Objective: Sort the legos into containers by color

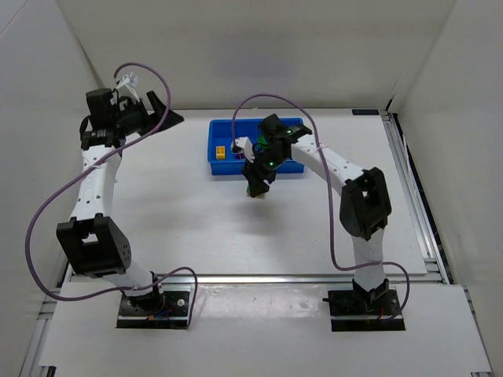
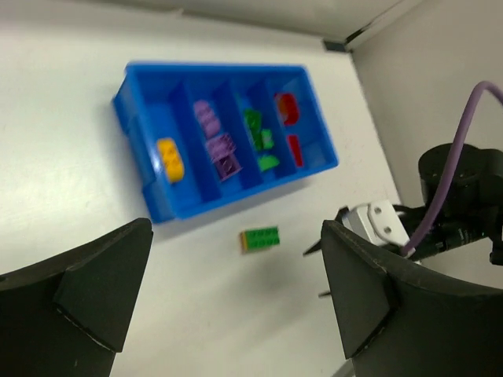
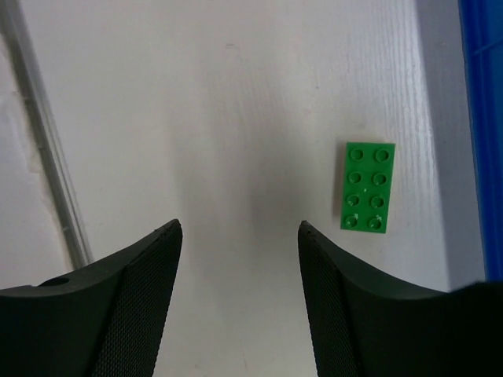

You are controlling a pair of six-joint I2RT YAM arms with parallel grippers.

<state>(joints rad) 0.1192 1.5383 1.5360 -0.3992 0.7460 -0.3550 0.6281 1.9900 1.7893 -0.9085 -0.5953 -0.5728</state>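
Observation:
The blue tray (image 2: 141, 129) holds its containers side by side: a yellow lego (image 2: 169, 158) in the first, purple legos (image 2: 218, 146) in the second, green legos (image 2: 259, 133) in the third and red legos (image 2: 288, 118) in the last. One green lego (image 3: 368, 187) lies flat on the table just in front of the tray (image 1: 214, 145); it also shows as the green lego (image 2: 260, 239) in the left wrist view. My right gripper (image 3: 240, 228) hovers open beside it, the brick outside its right finger. My left gripper (image 2: 236, 290) is wide open and empty, held high at the back left as the left gripper (image 1: 167, 108).
White walls close in the table at the back and both sides. A metal rail (image 1: 409, 188) runs along the right edge. My right arm (image 2: 456, 196) and its purple cable reach in from the right toward the tray.

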